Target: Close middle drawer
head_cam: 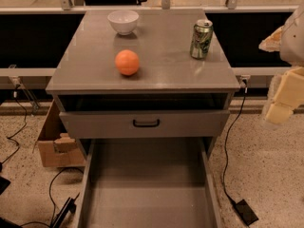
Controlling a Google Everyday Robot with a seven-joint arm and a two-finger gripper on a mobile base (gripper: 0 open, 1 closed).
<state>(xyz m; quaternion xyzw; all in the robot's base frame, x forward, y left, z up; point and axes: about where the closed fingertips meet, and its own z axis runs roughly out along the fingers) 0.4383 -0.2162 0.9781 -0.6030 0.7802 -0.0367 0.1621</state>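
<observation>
Gripper: at the right edge of the camera view, level with the cabinet's upper front, well apart from the cabinet and touching nothing; it is fully open, though partly cut off by the frame. Judged to be standing off before approach. Nearest it, the top drawer, black handle centred, sits slightly out with a dark gap behind its front. Below that, the middle drawer is pulled far out towards the camera, tray bare, its front past the lower edge and unseen; closing not yet begun. On the cabinet top: green can, orange, white bowl, all set clear of the drawer's travel.
</observation>
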